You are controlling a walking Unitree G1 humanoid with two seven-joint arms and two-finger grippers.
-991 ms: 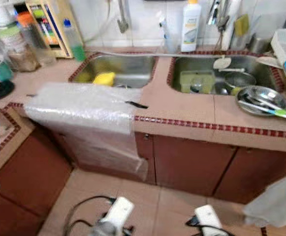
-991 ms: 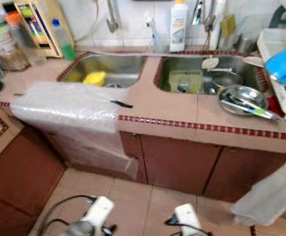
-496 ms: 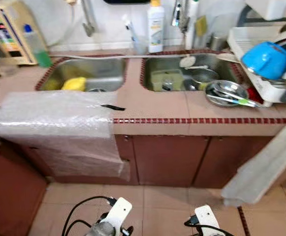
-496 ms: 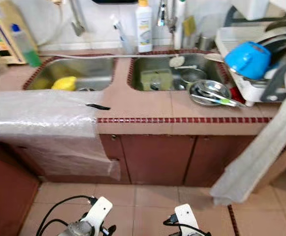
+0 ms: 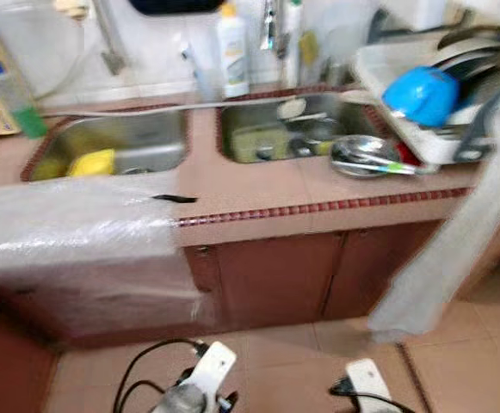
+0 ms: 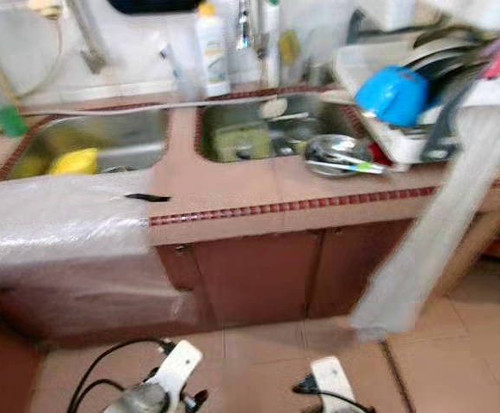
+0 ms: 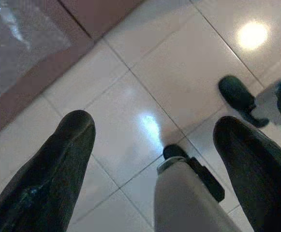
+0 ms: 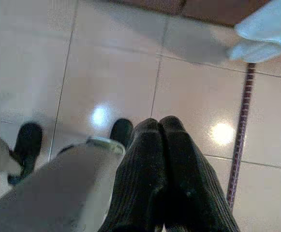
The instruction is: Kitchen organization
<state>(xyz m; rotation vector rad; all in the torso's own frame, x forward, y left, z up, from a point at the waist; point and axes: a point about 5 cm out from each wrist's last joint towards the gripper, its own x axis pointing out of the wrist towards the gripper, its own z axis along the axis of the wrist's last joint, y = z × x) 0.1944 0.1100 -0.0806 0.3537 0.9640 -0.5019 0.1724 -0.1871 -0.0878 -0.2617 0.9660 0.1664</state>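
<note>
Both arms hang low over the floor, left gripper [image 7: 152,140] jaws wide apart, right gripper [image 8: 159,126] jaws pressed together on nothing, with the steel bowl [image 5: 368,155] of spoons far up ahead on the tabletop [image 5: 258,185], nearer the right arm.

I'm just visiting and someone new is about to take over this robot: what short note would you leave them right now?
Left tool: open, empty, hanging low over the floor tiles.
Right tool: shut, empty, also hanging low over the floor.
The robot stands facing the counter. The right sink holds dishes; a steel bowl sits on the counter beside it. A blue bowl rests in the dish rack. A yellow sponge lies in the left sink. Bubble wrap drapes over the counter's left edge.
Done: nothing visibly handled. Left: all the tidying. The head views are blurred.
</note>
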